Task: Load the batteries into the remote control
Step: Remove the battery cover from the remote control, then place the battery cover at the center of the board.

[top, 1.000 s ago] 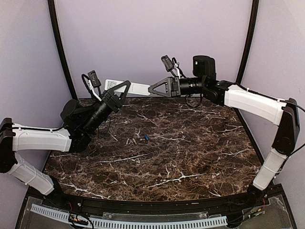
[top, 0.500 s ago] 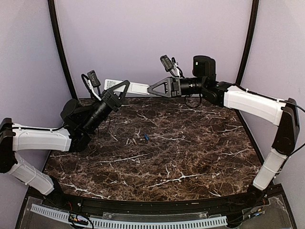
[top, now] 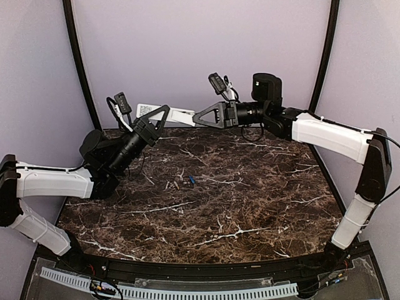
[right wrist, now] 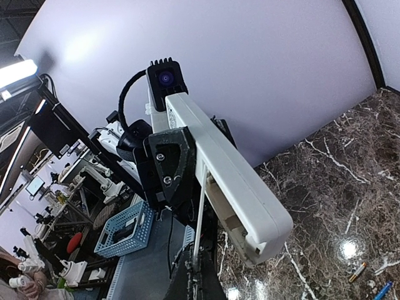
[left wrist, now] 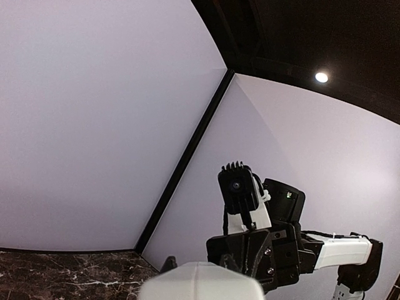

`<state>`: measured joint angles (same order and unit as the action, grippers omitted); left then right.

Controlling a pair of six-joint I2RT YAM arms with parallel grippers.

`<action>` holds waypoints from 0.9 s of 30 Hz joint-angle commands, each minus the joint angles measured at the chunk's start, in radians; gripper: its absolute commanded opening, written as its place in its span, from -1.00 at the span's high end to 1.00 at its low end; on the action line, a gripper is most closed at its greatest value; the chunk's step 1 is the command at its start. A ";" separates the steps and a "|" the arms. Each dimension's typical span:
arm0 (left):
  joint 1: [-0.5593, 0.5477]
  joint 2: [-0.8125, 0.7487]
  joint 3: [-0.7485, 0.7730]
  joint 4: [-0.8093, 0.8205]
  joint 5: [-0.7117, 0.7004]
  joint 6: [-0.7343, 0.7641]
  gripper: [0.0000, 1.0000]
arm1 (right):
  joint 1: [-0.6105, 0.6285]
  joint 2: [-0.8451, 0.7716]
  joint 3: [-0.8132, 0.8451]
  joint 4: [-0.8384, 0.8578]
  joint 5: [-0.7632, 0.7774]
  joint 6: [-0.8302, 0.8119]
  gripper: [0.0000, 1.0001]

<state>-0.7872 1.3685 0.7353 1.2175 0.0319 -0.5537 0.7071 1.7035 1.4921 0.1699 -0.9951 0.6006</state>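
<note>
Top external, my left gripper [top: 164,112]: clamped on the remote control [top: 181,115], upper centre.
My right gripper [top: 197,117]: jaws together, just right of it.
Batteries [top: 188,181]: frame centre.

remote [right wrist: 220,157]: smooth white plastic, slight sheen
table [top: 250,206]: glossy dark marble look, white veins
walls [top: 187,50]: matt lilac

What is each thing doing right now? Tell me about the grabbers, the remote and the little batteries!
left gripper: shut on the remote control, holding it up.
right gripper: shut, tip at the remote's free end.
remote control: in the air, off the table.
blue battery: lying loose on the table.
grey-tan battery: lying loose beside it.
</note>
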 commanded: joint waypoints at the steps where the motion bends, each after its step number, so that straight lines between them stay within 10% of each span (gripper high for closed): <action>1: 0.008 -0.022 -0.027 0.037 -0.009 0.006 1.00 | 0.005 0.013 0.030 -0.001 -0.022 -0.022 1.00; 13: 0.063 -0.142 -0.122 -0.145 -0.226 0.059 1.00 | -0.033 -0.059 0.080 -0.349 0.150 -0.260 1.00; 20: 0.072 -0.237 -0.167 -0.282 -0.342 0.106 1.00 | -0.003 -0.049 0.061 -0.695 0.941 -0.573 1.00; 27: 0.080 -0.296 -0.186 -0.353 -0.365 0.122 1.00 | 0.075 0.102 0.006 -0.794 1.375 -0.729 1.00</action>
<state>-0.7155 1.1084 0.5701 0.9123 -0.3016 -0.4583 0.7326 1.7142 1.5265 -0.5114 0.0292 0.0040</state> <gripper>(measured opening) 0.188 0.007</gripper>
